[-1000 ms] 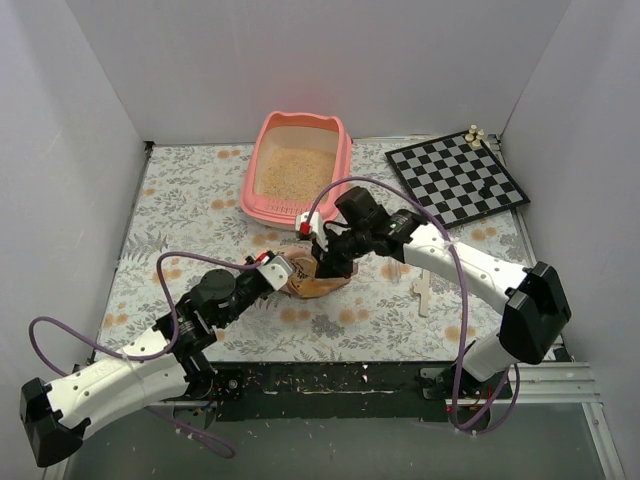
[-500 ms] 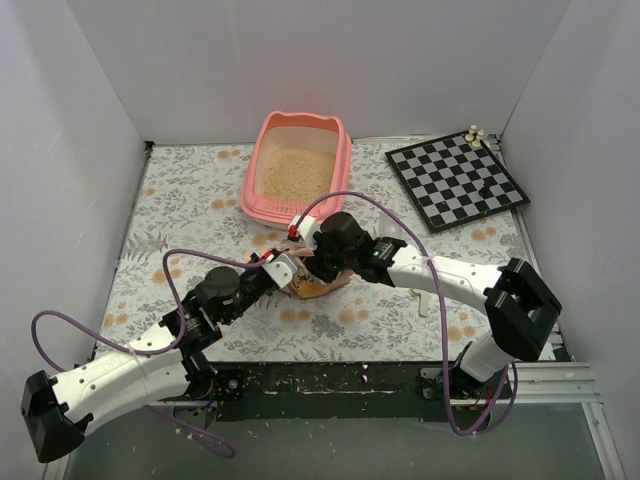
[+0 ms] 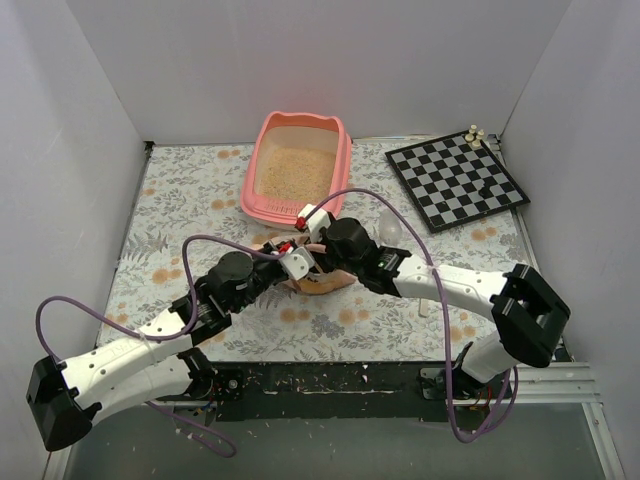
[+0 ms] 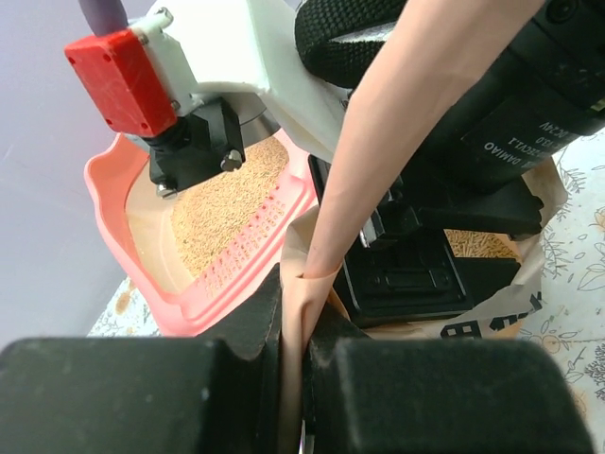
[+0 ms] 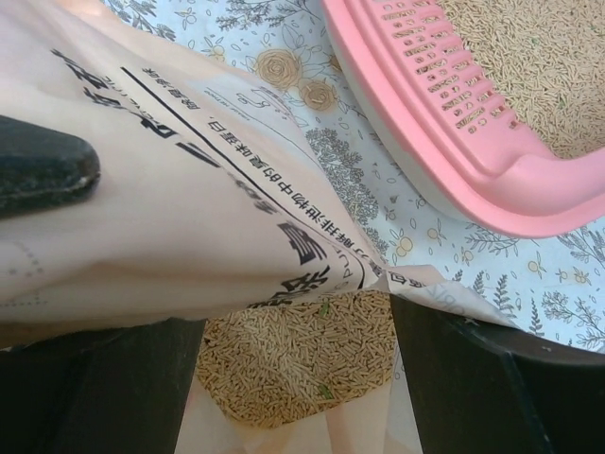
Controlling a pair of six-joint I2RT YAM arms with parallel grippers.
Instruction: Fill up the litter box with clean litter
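Holding the bag: left gripper (image 4: 293,317) pinches the rim of the bag (image 4: 378,161), which sits on the table (image 3: 190,200) just before the litter box (image 3: 345,165).
Right gripper (image 5: 293,326): fingers spread inside the bag mouth, over granules.
Clean litter (image 3: 298,172): a layer lies in the box; more sits in the bag.
Advice: hold the rim taut, tip slowly toward the slotted ledge.
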